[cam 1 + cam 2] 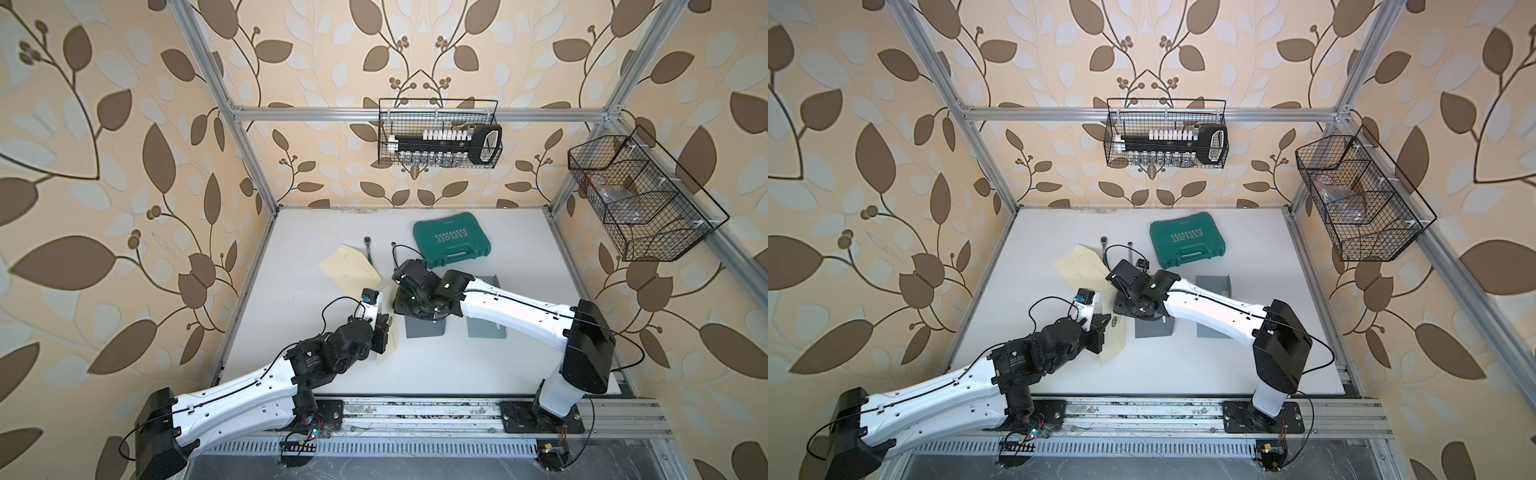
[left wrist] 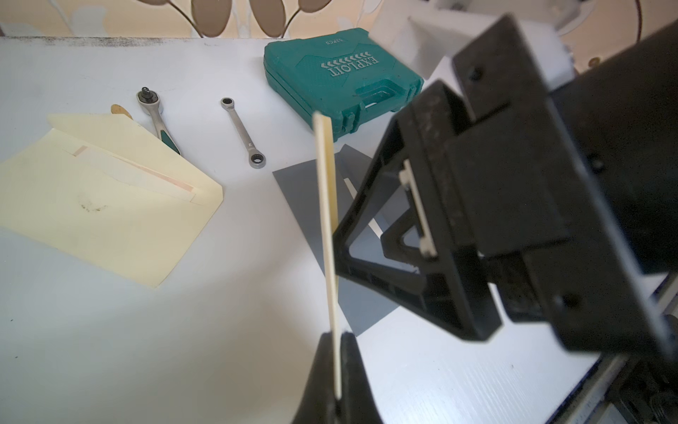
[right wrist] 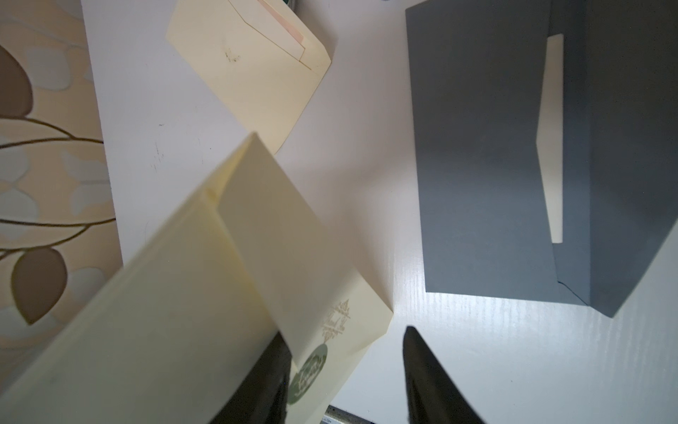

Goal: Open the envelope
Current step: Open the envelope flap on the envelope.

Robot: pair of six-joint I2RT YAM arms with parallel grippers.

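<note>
While the left gripper (image 2: 335, 370) pinches the envelope (image 2: 327, 220) on edge, its raised flap (image 3: 268, 227) sits just beside the right gripper (image 3: 345, 336), jaws apart, nothing gripped yet

The held envelope (image 3: 154, 301) is smooth, matt cream paper, as is the loose cream envelope (image 2: 110, 220), whose face is faintly smudged. The grey envelope (image 3: 477, 147) is matt paper too. The case (image 2: 330, 84) is green moulded plastic with a dull sheen, the spanner (image 2: 242, 132) and ratchet head (image 2: 148, 101) are bright polished metal, and the white bench (image 2: 146, 348) is smooth and slightly glossy.
</note>
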